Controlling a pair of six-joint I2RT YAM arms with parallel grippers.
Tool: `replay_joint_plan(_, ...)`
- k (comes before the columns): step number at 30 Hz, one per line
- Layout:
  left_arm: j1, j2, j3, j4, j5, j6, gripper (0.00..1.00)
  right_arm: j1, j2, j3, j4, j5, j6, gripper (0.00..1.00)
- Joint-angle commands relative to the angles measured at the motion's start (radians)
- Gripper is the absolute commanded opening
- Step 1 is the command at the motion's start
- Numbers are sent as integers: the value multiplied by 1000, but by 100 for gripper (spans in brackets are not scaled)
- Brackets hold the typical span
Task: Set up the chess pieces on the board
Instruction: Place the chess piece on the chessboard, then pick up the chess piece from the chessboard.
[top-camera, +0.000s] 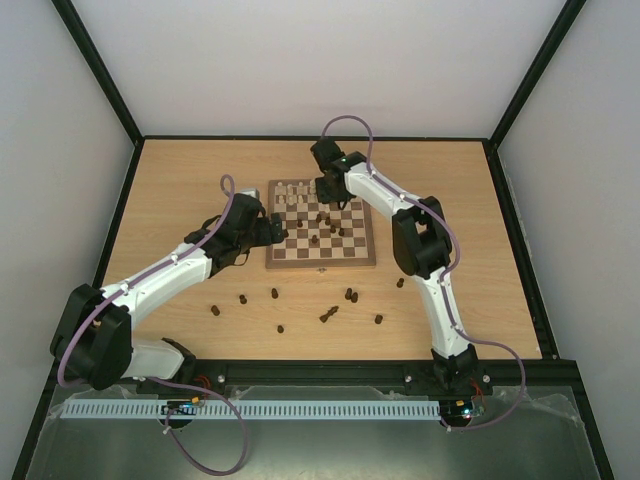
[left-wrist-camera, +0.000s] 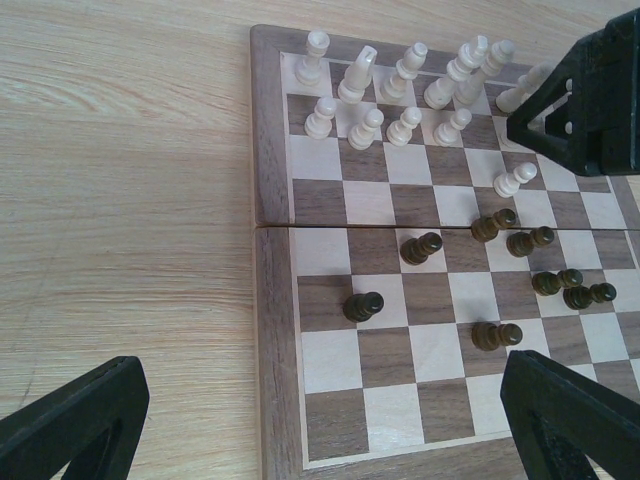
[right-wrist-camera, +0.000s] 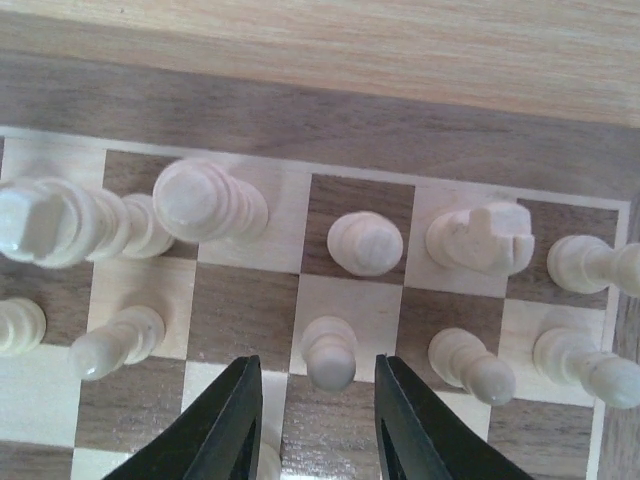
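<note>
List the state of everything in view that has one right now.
Board, open flat on the table.
Cream pieces, standing in the two far rows, one stray pawn ahead.
Dark pieces on board, scattered mid-board, not lined up.
Dark pieces on table, off the board, not yet placed.
Left gripper, open, holding nothing.
Right gripper, open, straddling a cream pawn.

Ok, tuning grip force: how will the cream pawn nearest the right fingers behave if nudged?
Cream pawn looks like turned wood: probably stiff and light. Small base, taller body: likely tips easily. Round profile: may roll once down.
</note>
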Motion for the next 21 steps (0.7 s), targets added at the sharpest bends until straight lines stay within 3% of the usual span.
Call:
replay_joint_plan(1,-1,-6,23,-18,-16,7,100,2,-87,-50,-36,-22,4,32)
replay_joint_plan(11,-1,-12,24,-20,-17,6,100,27,-189,-196,-1,-76,10,32)
replay_joint_plan(21,-1,-13,23,-20,-16,6,99,50,-142,-169,-16,-79,7,31)
